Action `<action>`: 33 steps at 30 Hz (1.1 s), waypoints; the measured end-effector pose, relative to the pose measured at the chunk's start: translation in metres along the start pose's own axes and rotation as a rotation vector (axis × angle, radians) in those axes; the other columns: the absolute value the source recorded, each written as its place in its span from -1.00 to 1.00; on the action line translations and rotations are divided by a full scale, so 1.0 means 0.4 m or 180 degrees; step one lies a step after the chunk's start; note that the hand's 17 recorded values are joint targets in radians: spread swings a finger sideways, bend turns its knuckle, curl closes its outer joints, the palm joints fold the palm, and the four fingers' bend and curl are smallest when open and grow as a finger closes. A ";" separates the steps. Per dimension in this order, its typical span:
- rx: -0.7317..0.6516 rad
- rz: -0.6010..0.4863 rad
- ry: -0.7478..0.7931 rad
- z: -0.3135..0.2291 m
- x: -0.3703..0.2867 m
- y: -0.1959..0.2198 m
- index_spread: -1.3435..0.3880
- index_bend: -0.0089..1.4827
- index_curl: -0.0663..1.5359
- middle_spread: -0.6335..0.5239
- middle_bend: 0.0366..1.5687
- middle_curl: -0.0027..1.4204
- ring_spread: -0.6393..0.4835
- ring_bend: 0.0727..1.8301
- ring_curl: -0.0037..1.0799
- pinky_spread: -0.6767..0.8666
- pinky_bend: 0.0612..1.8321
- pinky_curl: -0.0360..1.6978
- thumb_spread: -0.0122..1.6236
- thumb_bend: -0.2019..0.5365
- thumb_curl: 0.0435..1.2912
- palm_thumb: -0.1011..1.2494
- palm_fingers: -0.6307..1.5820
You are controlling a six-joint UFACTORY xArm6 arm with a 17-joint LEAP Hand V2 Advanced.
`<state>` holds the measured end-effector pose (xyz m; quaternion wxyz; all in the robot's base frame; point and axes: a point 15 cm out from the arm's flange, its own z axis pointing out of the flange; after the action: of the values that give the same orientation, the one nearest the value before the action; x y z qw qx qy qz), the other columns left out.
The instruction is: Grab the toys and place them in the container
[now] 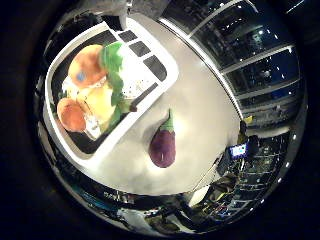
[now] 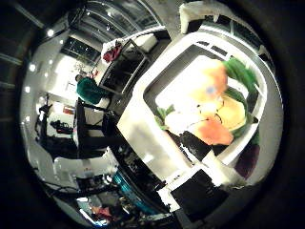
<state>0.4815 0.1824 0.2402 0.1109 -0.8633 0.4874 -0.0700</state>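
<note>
Toys fill the white container sitting on the pale bench: an orange plush with a green leafy top, a yellow plush under it, and a second orange plush at the near end, all heaped and touching one another. The container's rim has dark slots along one short end.

Only the little finger side view gives a clear look at the toy left outside. A purple eggplant plush lies on the bench just beside the container's long wall, apart from it. Its long axis runs roughly alongside that wall, the green stem end pointing toward the slotted end of the container and the fat rounded end pointing toward the bench edge. In the thumb side view the eggplant shows only as a dark purple sliver past the container's rim.

The thumb side view gives more of the room: a dark rack and cluttered benches beyond the container. It also shows white and black blocky parts of the robot hand at the edge, close against the container's outer rim. I cannot tell how the robot hand's fingers are set, and nothing shows in its hold.
</note>
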 end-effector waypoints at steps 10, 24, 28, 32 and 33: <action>-0.0076 0.0213 0.0097 -0.113 0.154 0.138 -0.01 -0.68 -0.51 0.10 -0.75 -0.59 0.42 -0.68 -0.63 0.47 -0.56 -0.51 0.23 -0.53 -0.40 0.31 -0.33; -0.0350 0.1008 0.0209 -0.108 0.338 0.450 0.08 -0.74 -0.49 -0.14 -0.63 -0.51 0.02 -0.60 -0.58 0.42 -0.68 -0.61 0.26 -0.52 -0.44 0.26 -0.02; -0.0560 0.1265 0.0110 -0.047 0.344 0.546 0.12 -0.76 -0.49 -0.15 -0.63 -0.50 -0.01 -0.58 -0.58 0.39 -0.69 -0.63 0.25 -0.52 -0.46 0.25 -0.02; -0.0736 0.1521 0.0042 0.004 0.365 0.606 0.17 -0.75 -0.49 -0.11 -0.66 -0.50 0.02 -0.58 -0.58 0.39 -0.69 -0.64 0.26 -0.52 -0.46 0.23 -0.05; -0.0788 0.1572 0.0018 0.019 0.369 0.615 0.18 -0.75 -0.49 -0.09 -0.66 -0.50 0.04 -0.59 -0.58 0.39 -0.68 -0.64 0.26 -0.53 -0.47 0.21 -0.06</action>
<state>0.3559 -0.0661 0.1708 0.0168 -0.7251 0.6882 0.0169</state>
